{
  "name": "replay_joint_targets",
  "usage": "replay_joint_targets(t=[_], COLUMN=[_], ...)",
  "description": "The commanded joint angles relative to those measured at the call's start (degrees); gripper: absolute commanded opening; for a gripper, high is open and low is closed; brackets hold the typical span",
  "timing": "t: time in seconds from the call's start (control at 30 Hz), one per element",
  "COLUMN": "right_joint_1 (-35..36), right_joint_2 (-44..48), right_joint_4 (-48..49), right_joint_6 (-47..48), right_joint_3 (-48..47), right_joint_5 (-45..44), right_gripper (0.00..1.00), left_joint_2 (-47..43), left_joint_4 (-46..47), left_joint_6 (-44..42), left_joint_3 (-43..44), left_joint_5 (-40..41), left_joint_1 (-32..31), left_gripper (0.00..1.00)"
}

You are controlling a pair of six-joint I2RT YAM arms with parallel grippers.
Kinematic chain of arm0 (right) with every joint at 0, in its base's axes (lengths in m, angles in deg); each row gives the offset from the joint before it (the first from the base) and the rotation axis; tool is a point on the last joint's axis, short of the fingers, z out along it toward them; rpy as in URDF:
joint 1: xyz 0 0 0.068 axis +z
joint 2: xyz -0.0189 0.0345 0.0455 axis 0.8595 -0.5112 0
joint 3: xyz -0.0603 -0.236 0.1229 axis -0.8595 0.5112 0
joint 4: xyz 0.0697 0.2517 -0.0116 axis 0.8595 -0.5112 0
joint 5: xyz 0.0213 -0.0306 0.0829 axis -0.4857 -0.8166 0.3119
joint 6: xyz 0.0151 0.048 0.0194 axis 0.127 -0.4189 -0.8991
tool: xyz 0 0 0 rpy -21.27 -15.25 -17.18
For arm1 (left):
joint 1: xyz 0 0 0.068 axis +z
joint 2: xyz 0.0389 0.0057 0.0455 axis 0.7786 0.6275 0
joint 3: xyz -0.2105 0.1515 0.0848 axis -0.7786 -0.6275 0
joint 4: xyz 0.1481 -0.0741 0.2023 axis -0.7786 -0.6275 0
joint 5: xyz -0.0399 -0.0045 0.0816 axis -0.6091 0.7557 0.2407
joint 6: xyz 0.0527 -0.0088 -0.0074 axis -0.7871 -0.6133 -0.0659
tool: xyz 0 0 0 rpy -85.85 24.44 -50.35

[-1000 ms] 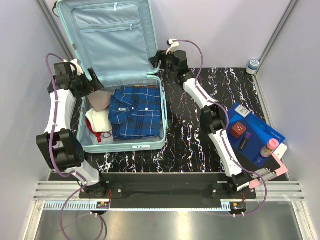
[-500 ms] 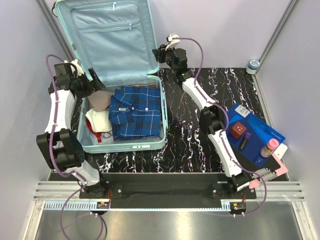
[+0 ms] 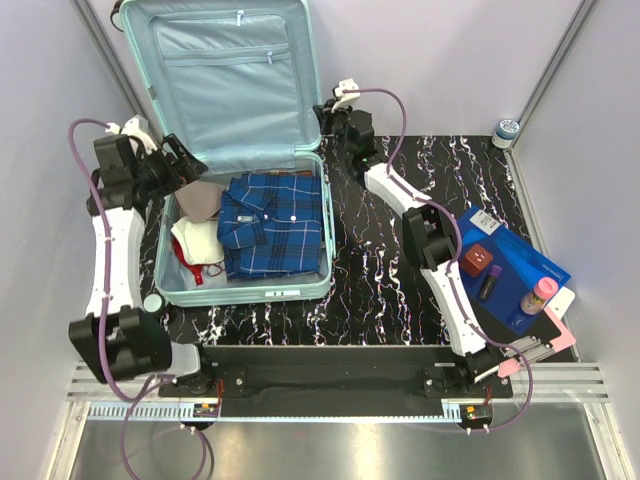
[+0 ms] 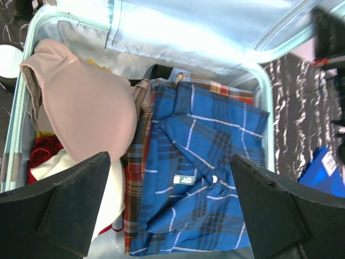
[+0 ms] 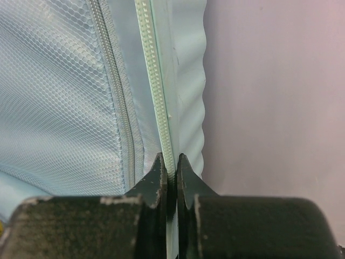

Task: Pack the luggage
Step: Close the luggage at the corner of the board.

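Steel rails (image 3: 110, 382) run across the nearest edge, and between them sits a black plate (image 3: 330, 370) that carries the left arm (image 3: 110, 250) and the right arm (image 3: 445, 285). Behind it begins the bench (image 3: 375, 290), a black surface with white veins like marble. On its right side, beside the right arm, a flat blue box (image 3: 525, 255) lies at an angle, with a small red-brown case (image 3: 477, 260), a dark tube (image 3: 489, 283) and a pink-capped bottle (image 3: 538, 295) on top. On the left side stands the luggage (image 3: 245, 292), open, its lower half flat on the bench and its lid (image 3: 225, 90) raised against the back wall. Inside lie a blue checked shirt (image 3: 275, 225), a white and red cloth (image 3: 198, 250) and a beige padded garment (image 4: 91, 108). The left claw (image 4: 168, 159) hangs over the open half with its fingers spread wide and nothing between them. The right claw (image 5: 170, 164) is pressed together on the zipper edge (image 5: 156, 97) at the right side of the lid. In the far right corner of the bench stands a small round container (image 3: 507, 131). Pale lilac walls (image 3: 450, 60) close the space on three sides
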Motion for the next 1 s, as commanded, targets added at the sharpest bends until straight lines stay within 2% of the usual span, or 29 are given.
replay_joint_targets(t=[0.0, 0.33, 0.53, 0.97], right_joint_1=[5.03, 6.79, 7.14, 9.42], right_joint_2=[8.48, 16.22, 19.39, 24.13], right_joint_4=[10.95, 23.78, 28.36, 37.68], right_joint_6=[-1.33, -0.71, -0.53, 2.98], right_joint_3=[8.09, 25.14, 31.39, 41.68], right_joint_5=[4.12, 2.19, 2.71, 5.79], right_gripper=[0.0, 0.0, 0.0, 0.0], left_joint_2=[-5.54, -12.05, -16.0, -18.73], left_joint_4=[5.53, 6.15, 5.88, 2.81], left_joint_6=[4.09, 6.9, 6.99, 5.76], left_joint_3=[-3.54, -7.67, -9.61, -9.7], left_joint_5=[1.55, 1.9, 2.26, 0.24], left_joint_1=[0.17, 0.17, 0.18, 0.44], left_gripper=[0.99, 0.99, 0.99, 0.99])
